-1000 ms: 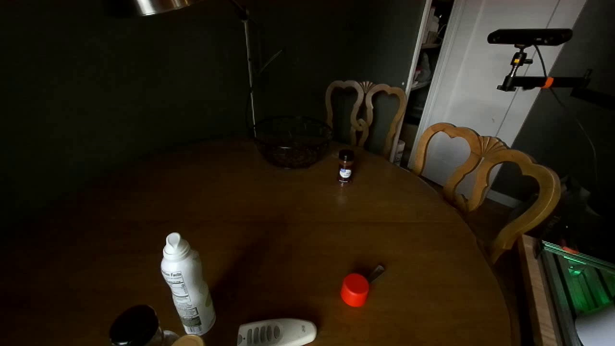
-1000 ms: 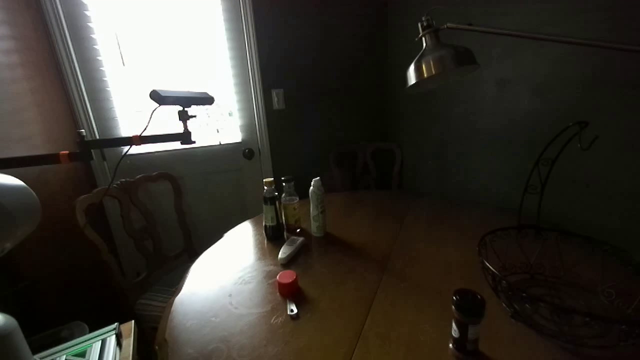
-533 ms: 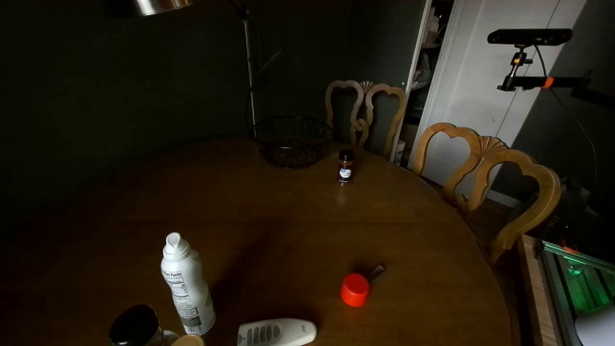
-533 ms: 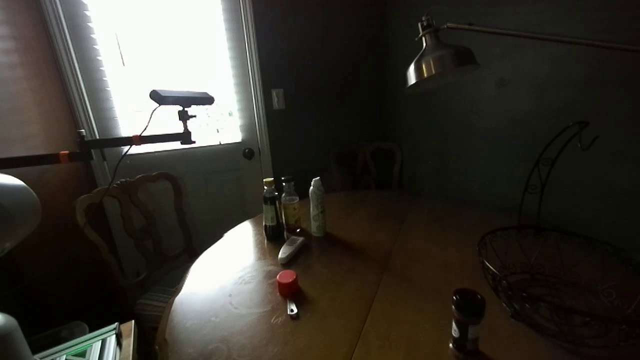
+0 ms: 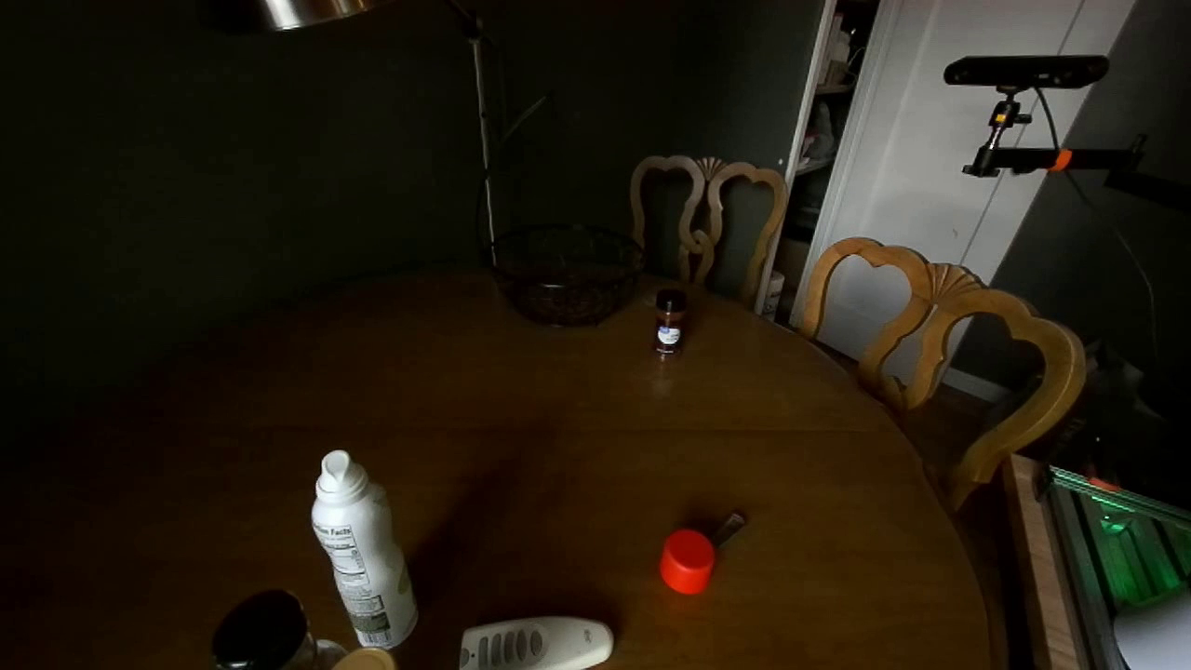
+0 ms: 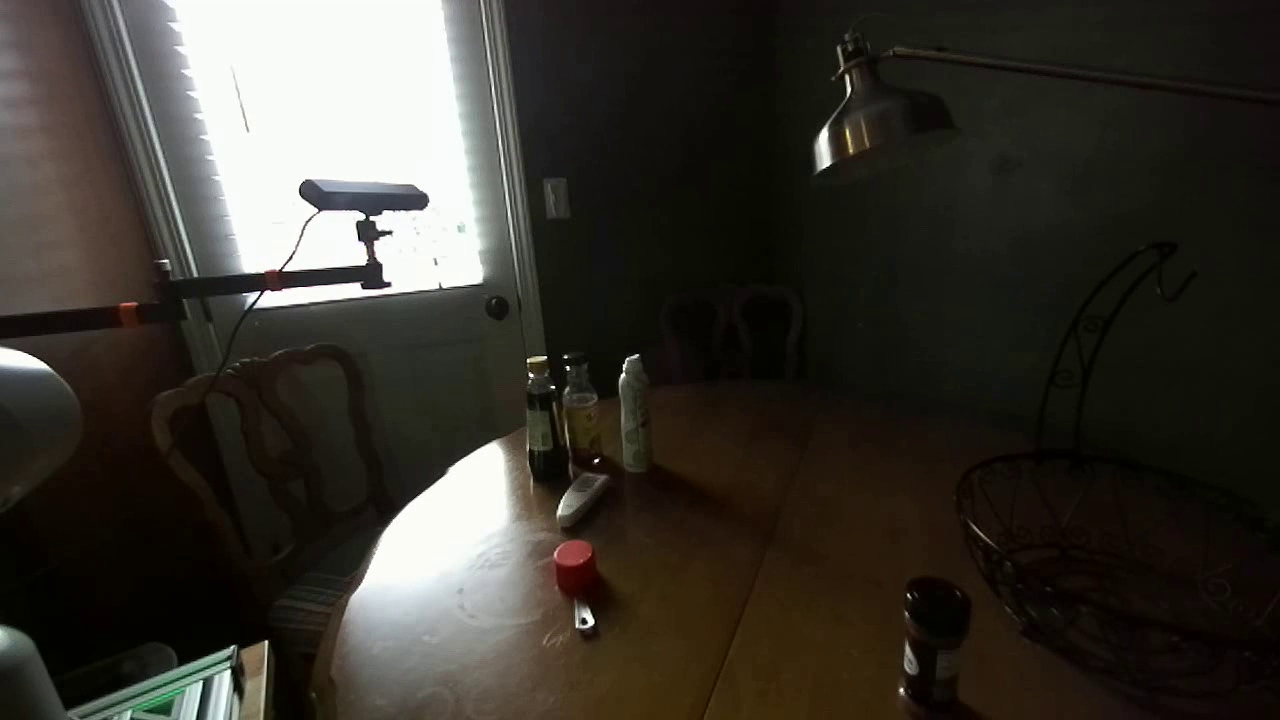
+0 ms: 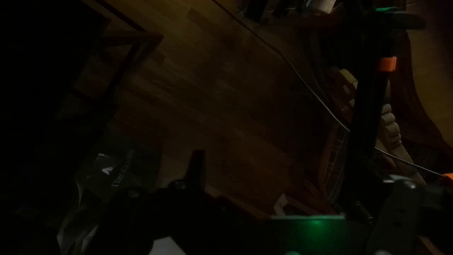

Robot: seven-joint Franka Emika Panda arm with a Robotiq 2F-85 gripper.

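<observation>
One pincer (image 7: 272,163) shows in your wrist view, spread wide: its dark fingers (image 7: 196,166) stand well apart with brown plank floor (image 7: 226,106) visible between them, though you can barely make out the finger on that view's right. Nearest it you have a straight black bar with an orange band (image 7: 366,106), just beside that finger; whether they touch, you cannot tell. A thin grey cable (image 7: 299,77) passes behind the bar, as does a pale carved wooden chair back (image 7: 391,129). A dark bag with pale lettering (image 7: 120,177) lies towards your view's left.

In both exterior views, your brown wooden desk with a curved edge (image 5: 521,400) carries a short red cylindrical cup with a slim grey handle (image 5: 687,561), near a long white remote control (image 5: 544,645). A white spray bottle (image 6: 635,415) stands upright beside a dark bottle with a yellow cap (image 6: 545,435) and a clear bottle with a black cap (image 6: 583,425). A small reddish-brown jar with a black lid (image 5: 668,321) stands near a black wire basket (image 5: 569,302).
</observation>
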